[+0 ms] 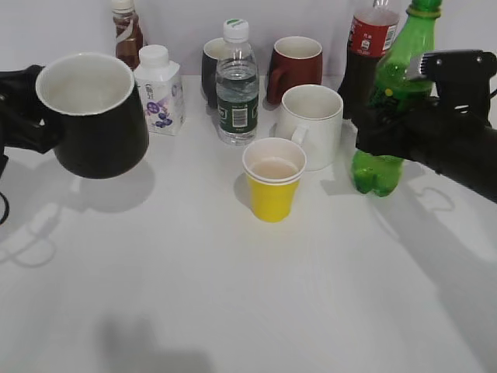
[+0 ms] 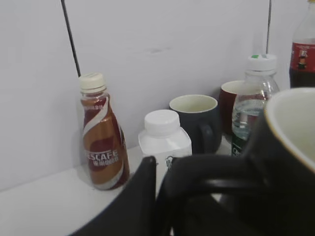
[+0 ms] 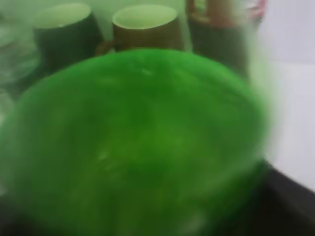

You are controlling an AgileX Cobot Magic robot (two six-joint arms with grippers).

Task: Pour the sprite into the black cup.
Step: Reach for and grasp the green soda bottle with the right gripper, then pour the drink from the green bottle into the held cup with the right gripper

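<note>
The black cup (image 1: 97, 116) is a wide glossy black mug with an off-white inside. My left gripper (image 1: 29, 109) is shut on its handle and holds it upright above the table at the far left. The left wrist view shows the handle (image 2: 206, 179) between my fingers (image 2: 162, 196) and the cup's rim (image 2: 290, 128) at the right. The sprite (image 1: 392, 85) is a tall green bottle standing upright at the right. My right gripper (image 1: 388, 128) is closing around its middle. In the right wrist view the bottle (image 3: 138, 142) is a green blur that hides the jaws.
A yellow paper cup (image 1: 272, 183) stands mid-table, with a white mug (image 1: 314, 124) behind it. Along the back are a Nescafe bottle (image 1: 126, 31), a white carton bottle (image 1: 159, 89), a small dark mug (image 1: 210, 70), a clear water bottle (image 1: 237, 85), a dark red mug (image 1: 297, 66) and a cola bottle (image 1: 365, 62).
</note>
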